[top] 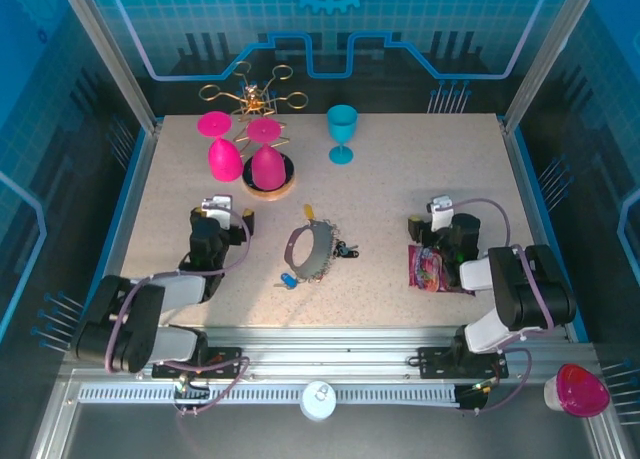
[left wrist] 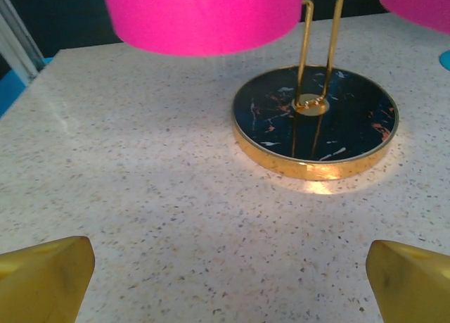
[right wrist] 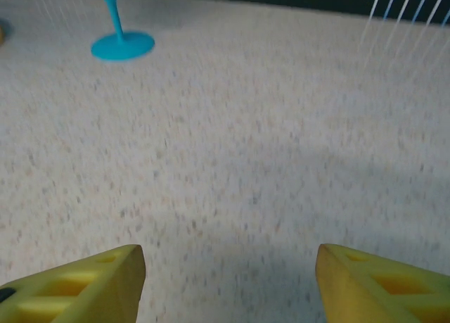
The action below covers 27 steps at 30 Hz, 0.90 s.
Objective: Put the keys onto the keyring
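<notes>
Lying flat between the arms, within either's reach: keyring (top: 318,247), keys (top: 345,248) close beside it. Left gripper (left wrist: 228,274), right gripper (right wrist: 228,281): jaws apart, empty, likely poised for pickup.

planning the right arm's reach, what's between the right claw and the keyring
In the top view, a few dark keys lie just off the keyring on its right side; from there to the right claw the tabletop is bare.
</notes>
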Each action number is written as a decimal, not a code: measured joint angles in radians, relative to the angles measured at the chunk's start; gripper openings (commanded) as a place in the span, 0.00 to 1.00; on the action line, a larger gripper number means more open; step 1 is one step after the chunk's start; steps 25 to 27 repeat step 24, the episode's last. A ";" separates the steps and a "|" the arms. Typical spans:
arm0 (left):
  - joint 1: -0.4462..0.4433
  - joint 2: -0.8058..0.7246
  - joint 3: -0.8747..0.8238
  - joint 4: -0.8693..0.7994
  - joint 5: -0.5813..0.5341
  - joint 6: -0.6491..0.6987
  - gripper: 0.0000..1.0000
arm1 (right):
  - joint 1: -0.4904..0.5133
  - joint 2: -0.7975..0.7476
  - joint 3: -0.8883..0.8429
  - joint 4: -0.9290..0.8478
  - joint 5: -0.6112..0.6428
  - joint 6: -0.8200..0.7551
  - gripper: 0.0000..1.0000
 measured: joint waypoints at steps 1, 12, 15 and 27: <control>0.011 0.051 0.000 0.055 0.015 -0.005 0.99 | 0.000 0.000 0.007 0.006 -0.005 0.003 0.69; 0.054 0.146 0.072 0.100 -0.026 -0.078 0.99 | -0.019 0.000 0.019 0.002 -0.008 0.039 0.77; 0.063 0.145 0.087 0.073 -0.026 -0.088 0.99 | -0.019 0.000 0.019 0.002 -0.008 0.040 0.80; 0.096 0.145 0.097 0.013 0.008 -0.111 0.99 | -0.019 0.000 0.021 -0.001 0.000 0.046 1.00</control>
